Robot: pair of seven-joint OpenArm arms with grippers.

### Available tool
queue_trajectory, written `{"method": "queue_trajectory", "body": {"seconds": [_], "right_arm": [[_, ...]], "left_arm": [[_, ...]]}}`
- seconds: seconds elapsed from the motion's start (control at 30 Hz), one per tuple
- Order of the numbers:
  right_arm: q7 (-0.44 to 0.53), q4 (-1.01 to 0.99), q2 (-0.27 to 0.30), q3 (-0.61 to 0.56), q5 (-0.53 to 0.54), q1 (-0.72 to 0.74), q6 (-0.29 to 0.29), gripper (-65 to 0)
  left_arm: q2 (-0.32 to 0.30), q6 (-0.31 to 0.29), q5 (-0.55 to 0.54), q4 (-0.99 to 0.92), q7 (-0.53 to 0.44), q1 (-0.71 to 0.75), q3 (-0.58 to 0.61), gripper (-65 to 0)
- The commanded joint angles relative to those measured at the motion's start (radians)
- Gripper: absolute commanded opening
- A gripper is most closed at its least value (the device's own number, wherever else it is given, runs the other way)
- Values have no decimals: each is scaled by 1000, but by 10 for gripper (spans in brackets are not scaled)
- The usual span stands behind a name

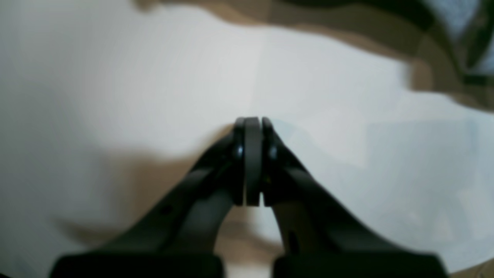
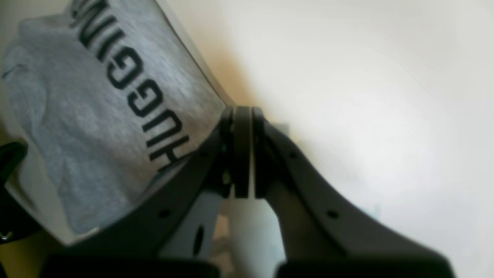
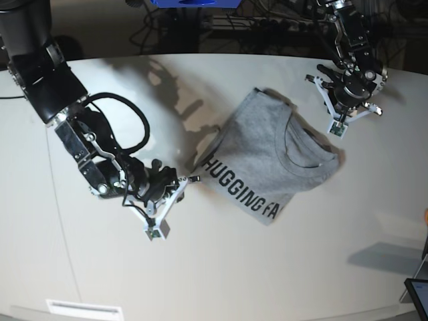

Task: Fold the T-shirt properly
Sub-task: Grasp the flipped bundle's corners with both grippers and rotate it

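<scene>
The T-shirt [image 3: 267,160] lies folded into a tilted, rough rectangle at mid-table, heather grey, with its collar [image 3: 304,144] and black block lettering [image 3: 244,194] facing up. My right gripper [image 3: 194,178] hovers beside the shirt's near-left corner. In the right wrist view the right gripper [image 2: 242,110] is shut with nothing between its pads, and the T-shirt [image 2: 92,116] lies just to their left. My left gripper [image 1: 252,120] is shut and empty over the bare table [image 1: 115,96]. In the base view the left arm's wrist [image 3: 348,90] stands past the shirt's far-right corner.
Dark cables [image 3: 267,27] and a blue object [image 3: 194,3] sit behind the table's far edge [image 3: 200,55]. A tablet corner [image 3: 418,294] shows at the front right. A white label [image 3: 83,309] sits on the front-left edge.
</scene>
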Motion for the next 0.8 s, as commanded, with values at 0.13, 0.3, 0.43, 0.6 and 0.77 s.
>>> {"method": "queue_trajectory", "body": {"seconds": [0.13, 0.3, 0.43, 0.6, 0.77], "right_arm": [[25, -78, -45, -24, -105, 29, 108, -638], [24, -139, -109, -83, -232, 21, 140, -638], [21, -135, -122, -120, -238, 8, 140, -638], [21, -133, -122, -133, -238, -35, 140, -638], [21, -132, -114, -134, -240, -81, 140, -638]], "left_arm": [[-11, 3, 9, -36, -7, -60, -14, -650], [-11, 3, 10, -65, -5, -113, -7, -650], [-11, 3, 10, -127, -5, -169, -3, -650], [-11, 3, 12, -208, -5, -248, -1, -650], [-16, 3, 12, -283, -7, -333, 52, -650]]}}
